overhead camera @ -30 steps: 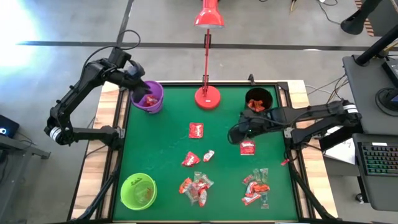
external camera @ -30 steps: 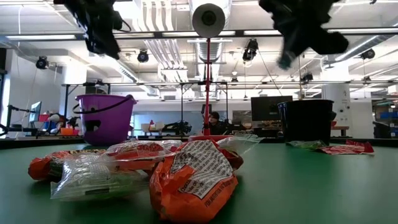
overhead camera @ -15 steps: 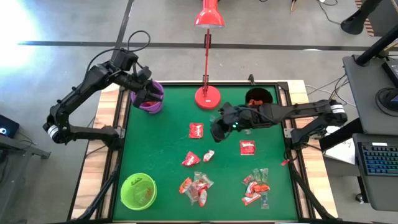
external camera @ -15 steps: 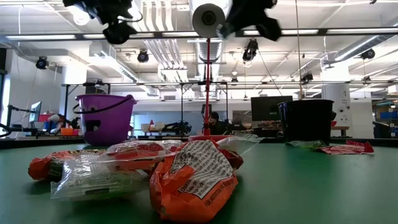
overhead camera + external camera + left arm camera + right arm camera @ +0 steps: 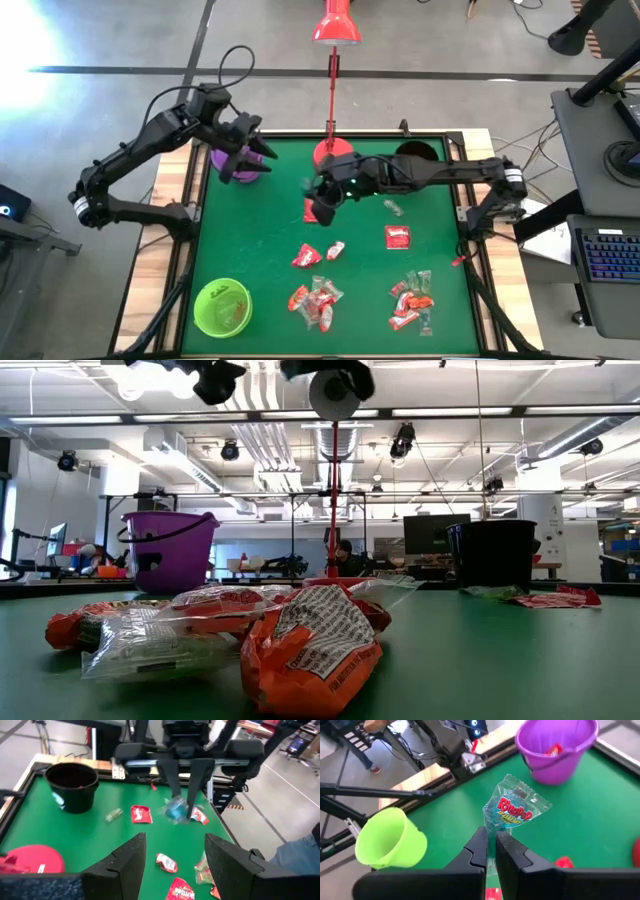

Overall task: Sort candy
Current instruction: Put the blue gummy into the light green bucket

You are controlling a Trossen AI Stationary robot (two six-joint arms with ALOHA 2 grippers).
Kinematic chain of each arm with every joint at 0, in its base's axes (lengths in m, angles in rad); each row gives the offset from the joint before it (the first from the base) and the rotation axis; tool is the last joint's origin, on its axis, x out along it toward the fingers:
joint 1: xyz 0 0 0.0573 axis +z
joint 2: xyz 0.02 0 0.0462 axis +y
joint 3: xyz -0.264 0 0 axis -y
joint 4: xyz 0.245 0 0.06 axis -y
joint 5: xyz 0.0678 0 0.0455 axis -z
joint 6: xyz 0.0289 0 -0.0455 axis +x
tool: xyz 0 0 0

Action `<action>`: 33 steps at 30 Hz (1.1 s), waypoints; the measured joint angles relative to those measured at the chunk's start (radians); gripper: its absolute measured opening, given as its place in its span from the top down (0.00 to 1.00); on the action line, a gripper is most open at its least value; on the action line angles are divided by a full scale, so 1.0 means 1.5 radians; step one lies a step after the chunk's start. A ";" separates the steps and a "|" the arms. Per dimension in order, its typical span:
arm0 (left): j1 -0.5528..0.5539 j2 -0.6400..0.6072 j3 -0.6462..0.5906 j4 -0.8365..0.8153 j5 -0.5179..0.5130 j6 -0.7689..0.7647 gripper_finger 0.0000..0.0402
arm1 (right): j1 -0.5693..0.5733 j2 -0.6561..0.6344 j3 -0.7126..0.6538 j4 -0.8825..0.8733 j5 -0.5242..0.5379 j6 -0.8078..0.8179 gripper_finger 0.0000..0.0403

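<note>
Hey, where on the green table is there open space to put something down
Bare felt lies between the purple bucket and the green cup along the left edge. It is crowded around the middle pile and under the right gripper.

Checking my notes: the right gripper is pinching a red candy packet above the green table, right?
Not red. The right gripper is pinching a clear packet with blue print, as the right wrist view shows; it does hang above the green table.
</note>
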 joint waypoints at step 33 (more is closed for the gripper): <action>-0.043 0.135 0.000 0.061 0.168 0.025 0.57 | -0.023 0.101 0.167 -0.041 -0.032 -0.070 0.97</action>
